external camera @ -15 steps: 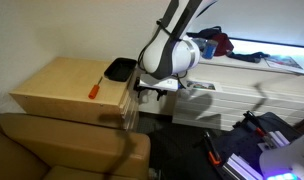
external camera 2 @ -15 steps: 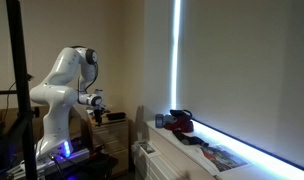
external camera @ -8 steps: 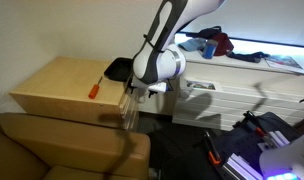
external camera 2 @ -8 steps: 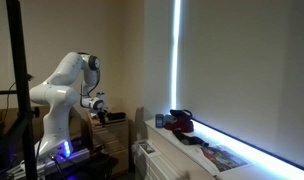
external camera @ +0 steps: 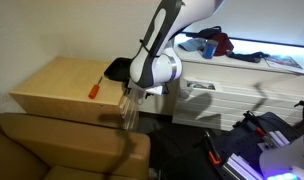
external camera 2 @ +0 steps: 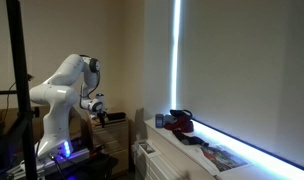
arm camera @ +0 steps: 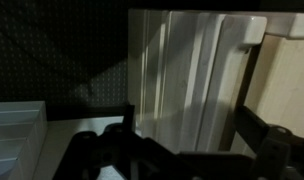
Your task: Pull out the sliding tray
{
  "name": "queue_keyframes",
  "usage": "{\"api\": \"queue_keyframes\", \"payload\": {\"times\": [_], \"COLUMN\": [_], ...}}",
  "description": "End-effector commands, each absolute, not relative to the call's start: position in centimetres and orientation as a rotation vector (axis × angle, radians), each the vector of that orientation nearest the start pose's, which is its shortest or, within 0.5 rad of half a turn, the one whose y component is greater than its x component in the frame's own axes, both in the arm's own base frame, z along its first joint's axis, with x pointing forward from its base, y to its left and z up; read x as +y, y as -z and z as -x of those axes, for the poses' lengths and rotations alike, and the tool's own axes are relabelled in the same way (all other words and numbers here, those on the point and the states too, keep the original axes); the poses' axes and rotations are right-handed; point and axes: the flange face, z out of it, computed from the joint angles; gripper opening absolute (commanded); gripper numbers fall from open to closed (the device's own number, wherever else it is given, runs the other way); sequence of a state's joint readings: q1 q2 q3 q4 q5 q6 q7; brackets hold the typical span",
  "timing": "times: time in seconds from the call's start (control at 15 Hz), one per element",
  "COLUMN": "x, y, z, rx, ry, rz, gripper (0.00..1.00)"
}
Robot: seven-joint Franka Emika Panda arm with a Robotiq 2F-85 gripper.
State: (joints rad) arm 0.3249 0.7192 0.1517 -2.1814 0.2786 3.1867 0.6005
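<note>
- Gripper: it hangs at the front face of the cabinet, just under the top edge. In the wrist view the fingers stand wide apart, with nothing between them.
- Sliding tray: I judge it to be the thin pale strip at the top of the cabinet front. It looks pushed in, flush or nearly so. The wrist view is dark, and you cannot cleanly separate the strip from the deeper drawer fronts.
- Step: approach only, no grasp yet.
- Risk 1: closing on a drawer front instead of the board. The cause would be the similar wood and poor light, so check the height before you close.
- Risk 2: the fingers slip off, because the edge is thin and offers little purchase.
- Risk 3: the board binds if your pull is not straight out from the cabinet front.
- Risk 4: the wrist clips the black tray at 11 o'clock of the gripper.
- Risk 5: a jolt could set the orange-handled screwdriver at 9 o'clock rolling.
</note>
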Motion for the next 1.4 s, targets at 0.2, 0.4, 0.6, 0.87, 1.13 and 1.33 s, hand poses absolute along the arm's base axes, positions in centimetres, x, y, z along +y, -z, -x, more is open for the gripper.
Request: {"api": "queue_keyframes", "payload": {"times": [0.2, 0.4, 0.6, 0.87, 1.13, 1.33], "x": [24.5, 24.6, 24.2, 23.8, 23.4, 23.4], "y": [-5.7, -5.7, -5.4, -3.7, -2.1, -1.7], "z": [-49.9, -49.5, -49.5, -50.7, -51.6, -52.1], "rx": [0.725, 0.724, 0.739, 0.812, 0.869, 0.892], "ry": [0.267, 0.256, 0.249, 0.24, 0.239, 0.251], "rz": [2.707, 2.729, 2.725, 2.659, 2.584, 2.526], "gripper": [1.0, 1.0, 1.0, 1.0, 1.0, 1.0]}}
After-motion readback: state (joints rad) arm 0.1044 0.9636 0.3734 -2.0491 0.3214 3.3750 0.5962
